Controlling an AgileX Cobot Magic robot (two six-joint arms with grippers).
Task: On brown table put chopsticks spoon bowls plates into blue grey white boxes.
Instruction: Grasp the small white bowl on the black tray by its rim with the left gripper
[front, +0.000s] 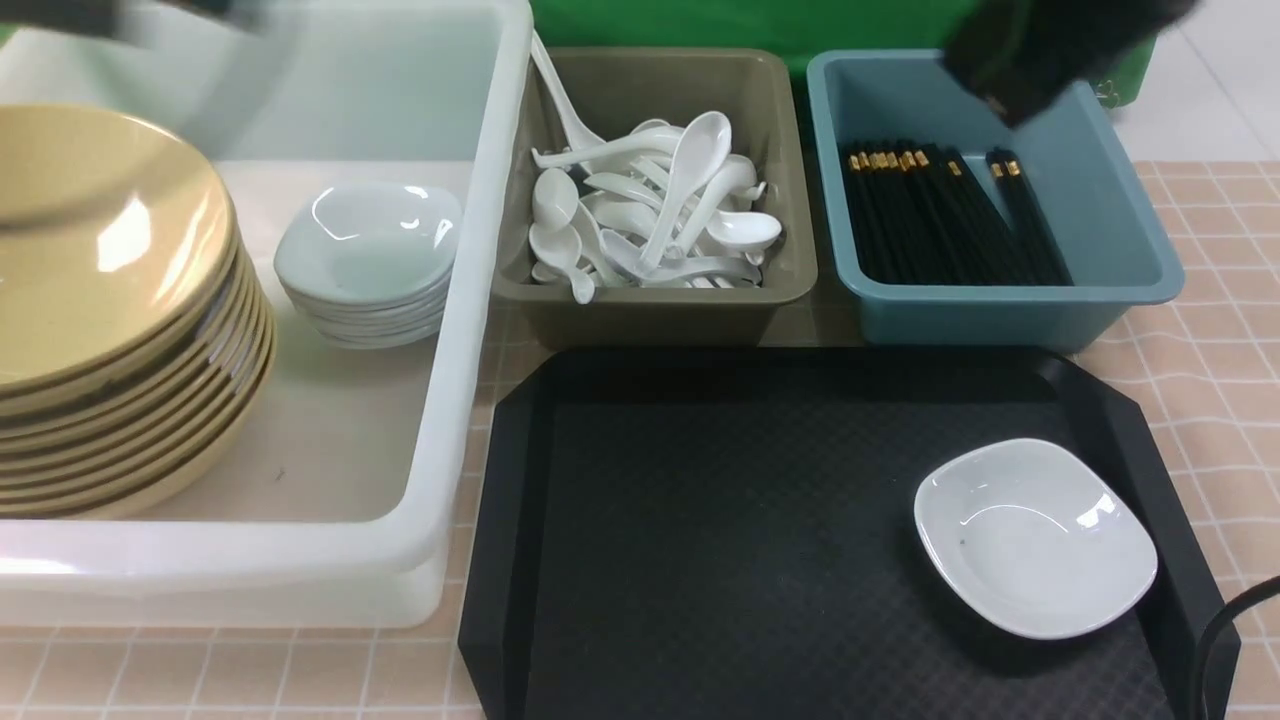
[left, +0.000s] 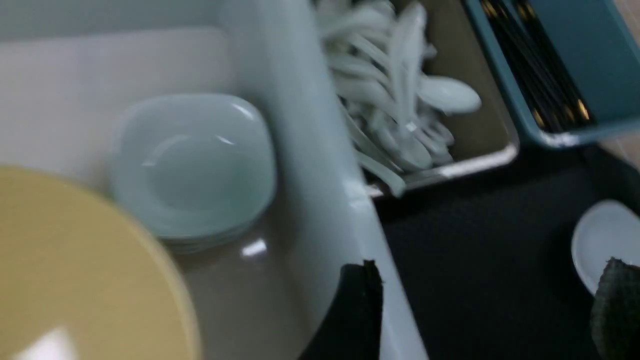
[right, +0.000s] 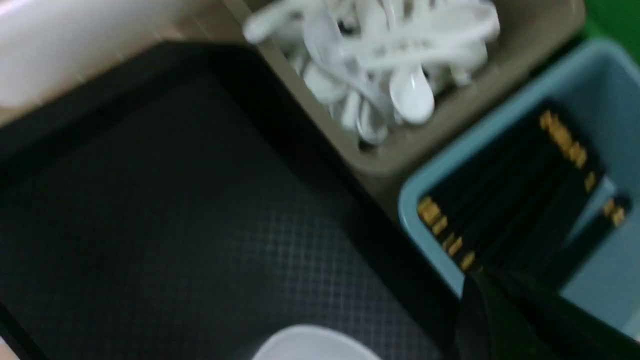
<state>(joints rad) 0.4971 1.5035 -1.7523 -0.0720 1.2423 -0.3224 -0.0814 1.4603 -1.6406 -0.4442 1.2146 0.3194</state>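
small white dish (front: 1035, 538) sitting on black tray (front: 720, 520) | left gripper (left: 492, 265) hovering by white tub (front: 480, 300) wall, fingers (left: 360, 310) standing wide, holding nothing | right gripper (right: 495, 300) hanging over teal-blue bin (front: 1120, 220) of chopsticks (front: 930, 215), pinching shut

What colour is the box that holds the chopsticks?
Teal-blue. The box shows best in the front view, with the black chopsticks lying inside it.
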